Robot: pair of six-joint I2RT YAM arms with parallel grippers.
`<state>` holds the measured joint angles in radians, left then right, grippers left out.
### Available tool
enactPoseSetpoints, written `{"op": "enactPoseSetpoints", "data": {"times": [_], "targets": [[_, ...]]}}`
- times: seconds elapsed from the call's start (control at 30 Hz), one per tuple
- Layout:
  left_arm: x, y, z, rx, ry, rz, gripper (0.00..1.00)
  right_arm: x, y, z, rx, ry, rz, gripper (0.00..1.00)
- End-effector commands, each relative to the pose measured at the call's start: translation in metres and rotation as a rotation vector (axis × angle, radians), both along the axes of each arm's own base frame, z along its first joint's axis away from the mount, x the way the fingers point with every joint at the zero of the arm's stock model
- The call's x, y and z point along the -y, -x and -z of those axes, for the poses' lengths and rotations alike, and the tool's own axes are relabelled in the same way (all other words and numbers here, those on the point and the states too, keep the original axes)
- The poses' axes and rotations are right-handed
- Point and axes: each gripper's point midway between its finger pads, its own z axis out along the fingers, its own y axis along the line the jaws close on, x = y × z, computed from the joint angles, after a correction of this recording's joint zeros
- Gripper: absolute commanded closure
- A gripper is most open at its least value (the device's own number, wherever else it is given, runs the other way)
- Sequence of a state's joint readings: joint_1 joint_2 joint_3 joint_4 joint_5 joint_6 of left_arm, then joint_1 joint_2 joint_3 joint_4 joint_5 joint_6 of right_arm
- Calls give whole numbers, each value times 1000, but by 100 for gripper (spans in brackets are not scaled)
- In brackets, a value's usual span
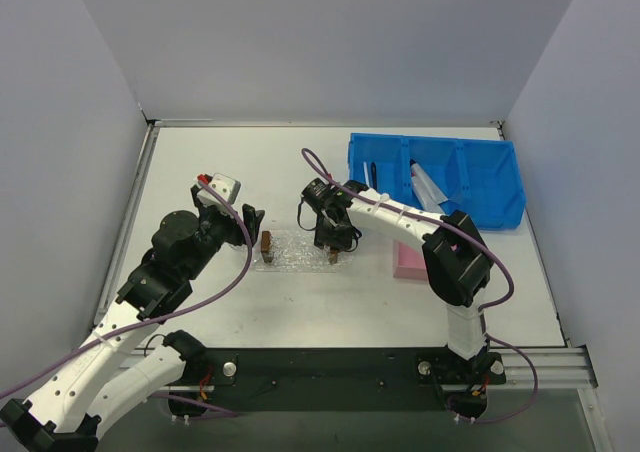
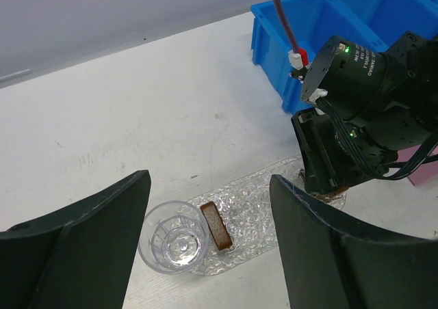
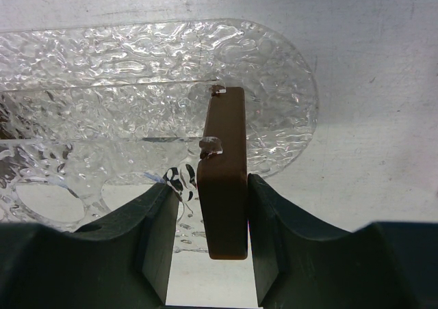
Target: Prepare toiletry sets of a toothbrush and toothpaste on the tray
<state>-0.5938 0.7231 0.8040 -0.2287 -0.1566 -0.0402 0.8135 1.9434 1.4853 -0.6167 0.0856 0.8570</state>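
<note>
From above, the left arm reaches in, bent, from the near left corner. Its left gripper (image 1: 250, 224) hangs just beside the left end of the tray (image 1: 300, 253). The right arm folds back from the near right, and its right gripper (image 1: 335, 244) points down onto the tray's right end. The tray is a clear, pebbled oval lying mid-table, with bare tabletop along its far and near sides. A pink box (image 1: 410, 262) sits near its right end, and a blue bin (image 1: 480, 218) stands further back on the right. The pale toothpaste (image 1: 428, 184) tubes lie in the bin's middle compartment.

From the left wrist, that claw is spread wide with nothing between its fingers. Beneath it a clear cup (image 2: 176, 244) stands at the tray's end, just beside a small brown block (image 2: 216, 225) set on edge.

From the right wrist, the claw is drawn narrow around a second brown block (image 3: 226, 179), which stands upright at the tray's rounded end. One pad (image 3: 263, 213) lies against the block and a slim gap shows on the other side. I cannot tell whether the block is truly clamped.
</note>
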Motion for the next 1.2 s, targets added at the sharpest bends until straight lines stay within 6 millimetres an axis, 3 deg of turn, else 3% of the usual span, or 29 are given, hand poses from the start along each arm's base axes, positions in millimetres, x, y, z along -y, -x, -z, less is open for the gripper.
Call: {"op": "enactPoseSetpoints", "data": {"times": [0.0,0.4,0.83,0.97,1.03,1.17], "targets": [[0,-1,-18,48,35,4,19,-11,-2,-1,-1,-21,11,99],[0,0,-18,47,39,4,19,-13,-1,0,-10,-25,5,93],[-1,-1,-17,45,37,1,19,-11,-1,-7,7,-25,4,63],[0,-2,-16,41,35,1,19,-9,-3,-11,20,-27,5,60],[-1,-2,-15,40,34,-1,19,-9,-5,-14,31,-27,-1,52],[0,-2,-15,38,33,1,19,-8,-5,-15,33,-26,-2,51]]}}
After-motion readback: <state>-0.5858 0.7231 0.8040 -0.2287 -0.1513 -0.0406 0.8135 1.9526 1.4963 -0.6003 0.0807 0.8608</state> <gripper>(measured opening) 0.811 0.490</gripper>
